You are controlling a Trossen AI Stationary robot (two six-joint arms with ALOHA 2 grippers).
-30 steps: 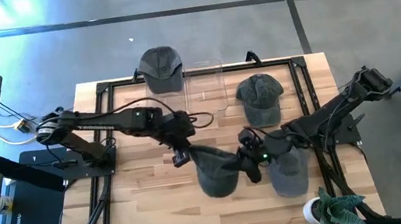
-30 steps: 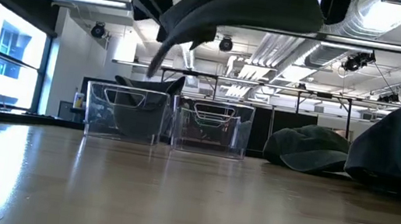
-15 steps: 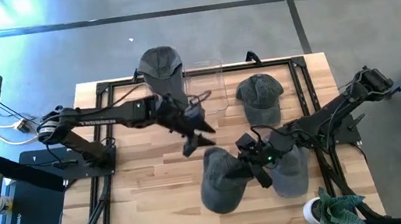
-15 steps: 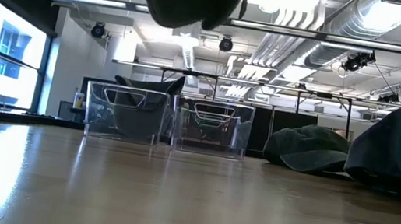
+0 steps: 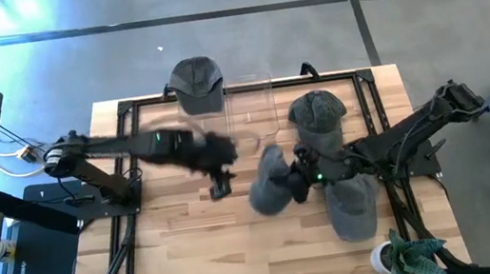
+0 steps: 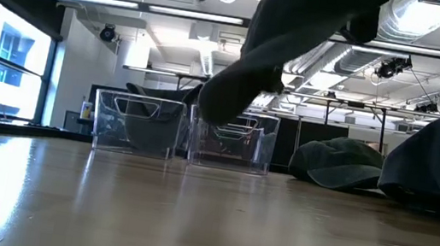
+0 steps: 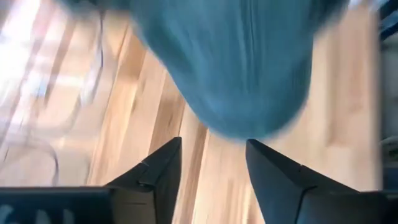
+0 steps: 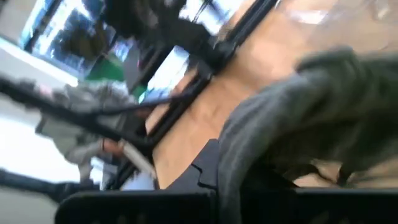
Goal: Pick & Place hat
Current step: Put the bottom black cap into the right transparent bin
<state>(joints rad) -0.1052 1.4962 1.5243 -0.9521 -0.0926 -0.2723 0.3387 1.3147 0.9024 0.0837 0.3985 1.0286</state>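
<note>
Two arms work above a wooden desk [image 5: 190,222]. The right gripper [image 5: 297,180], near the desk's middle, has its jaws clamped on a grey hat [image 5: 269,189], which hangs limp in the air just in front of two clear bins [image 5: 250,107] at the far edge. The left gripper [image 5: 219,155] hovers just beside it with its jaws apart and empty.

To do this carry well, I judge the right arm should keep its hold firm, lift the drooping crown clear of the bin wall, and let go only once the hat is over the empty bin. The left arm should stay out of the way.

The hat is soft, dark grey cloth, folded and sagging under its own weight. Three more hats are in view: one [image 5: 196,81] in the left bin, two [image 5: 319,117] lying on the desk's right side.
</note>
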